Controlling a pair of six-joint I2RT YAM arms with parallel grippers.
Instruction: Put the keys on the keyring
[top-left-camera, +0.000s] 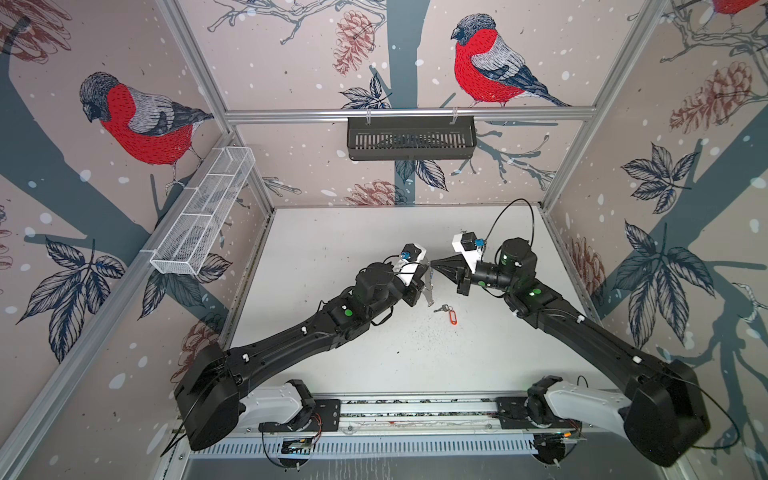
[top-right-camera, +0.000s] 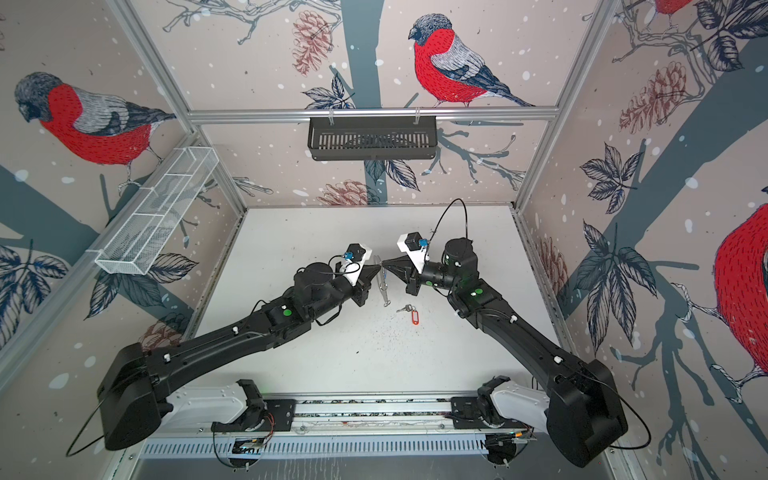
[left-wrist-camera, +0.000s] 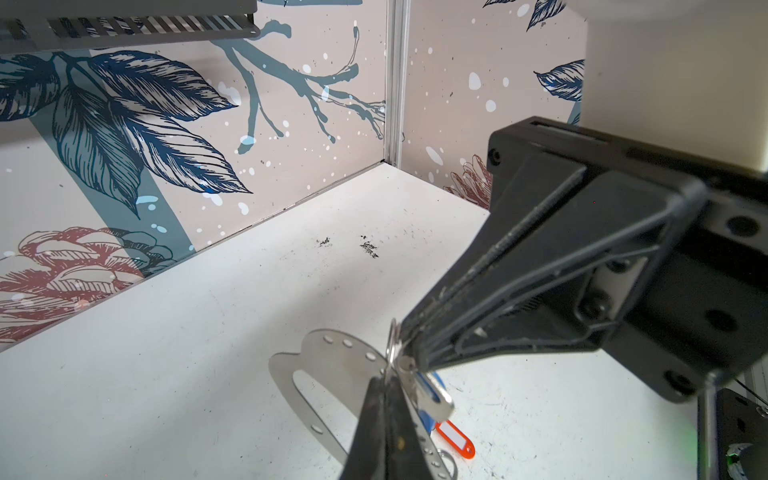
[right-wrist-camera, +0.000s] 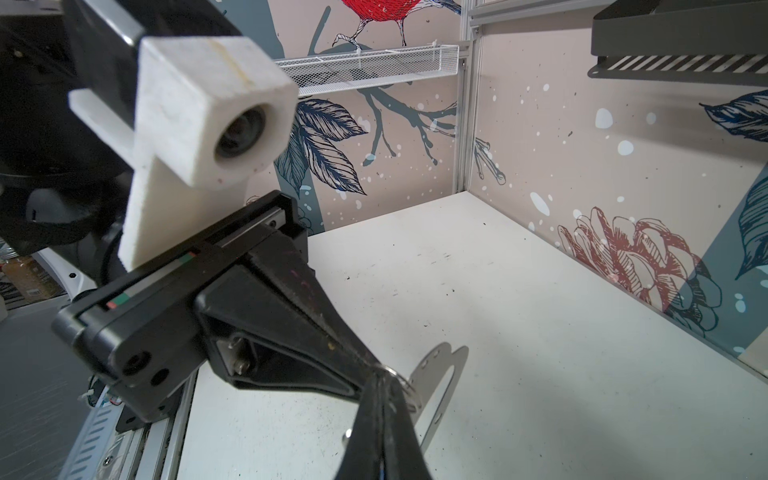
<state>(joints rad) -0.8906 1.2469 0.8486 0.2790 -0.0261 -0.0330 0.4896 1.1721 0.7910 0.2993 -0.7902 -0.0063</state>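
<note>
The keyring (left-wrist-camera: 332, 370), a flat grey plate with a long slot and small holes, hangs on edge above the white table (top-left-camera: 332, 257); both top views show it (top-right-camera: 385, 289). My left gripper (left-wrist-camera: 385, 376) is shut on its curved edge. My right gripper (right-wrist-camera: 380, 376) meets it tip to tip and is shut on the metal ring (left-wrist-camera: 392, 345) of the blue-tagged keys. A silver key (left-wrist-camera: 434, 400) and the blue tag (left-wrist-camera: 438, 380) dangle below that ring, against the plate. The red-orange-tagged keys (top-left-camera: 449, 318) lie loose on the table just below both grippers.
A black slotted basket (top-left-camera: 411, 137) hangs on the back wall and a white mesh basket (top-left-camera: 203, 216) on the left wall. The arms' mounting rail (top-left-camera: 415, 409) runs along the table's front. Dark specks (left-wrist-camera: 368, 248) dot the table.
</note>
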